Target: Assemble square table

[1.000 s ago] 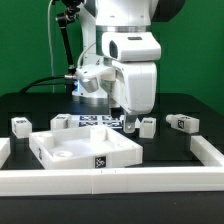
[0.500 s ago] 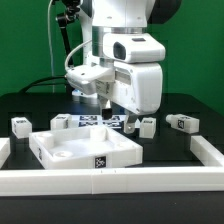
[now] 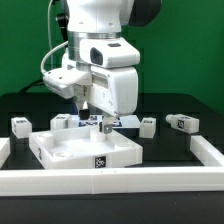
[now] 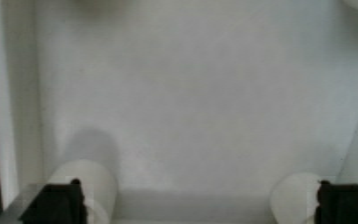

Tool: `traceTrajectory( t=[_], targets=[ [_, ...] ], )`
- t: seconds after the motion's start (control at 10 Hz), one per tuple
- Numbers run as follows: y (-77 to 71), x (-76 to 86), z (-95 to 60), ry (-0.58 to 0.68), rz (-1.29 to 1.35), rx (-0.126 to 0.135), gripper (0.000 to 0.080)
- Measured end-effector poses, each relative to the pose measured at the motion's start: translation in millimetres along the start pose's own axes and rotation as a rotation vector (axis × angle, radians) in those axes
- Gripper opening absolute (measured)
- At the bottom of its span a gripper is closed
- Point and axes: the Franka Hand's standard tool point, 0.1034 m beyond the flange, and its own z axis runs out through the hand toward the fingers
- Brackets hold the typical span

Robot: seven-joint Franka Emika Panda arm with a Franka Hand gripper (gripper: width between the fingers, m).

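Starting at the exterior view's left, you are looking at a first leg (image 3: 20, 125) lying alone. A second leg (image 3: 60, 122) is sitting just behind the far left corner of the tabletop (image 3: 80, 146), which is lying flat, rim up, just behind the front rail (image 3: 120, 181). The gripper (image 3: 99, 122) is hanging over the tabletop's far edge with its fingers spread wide and gripping nothing. In the wrist view the white slab is filling the space between the two fingertips (image 4: 60, 203). So the piece is lying straight below the hand, not off to a side, and its far rim is running across the exterior view from left to right. Further right, a third leg (image 3: 148, 124) and a fourth leg (image 3: 181, 122) are waiting on the table.
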Motion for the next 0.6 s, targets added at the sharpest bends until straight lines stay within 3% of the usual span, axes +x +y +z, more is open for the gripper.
traceTrajectory(
  t=[0.2, 0.6],
  targets=[
    [-2.7, -0.9, 0.2, 0.002, 0.004, 0.003, 0.0649],
    [-47.1, -2.1, 12.0, 0.039, 0.033, 0.055, 0.0649]
  ],
)
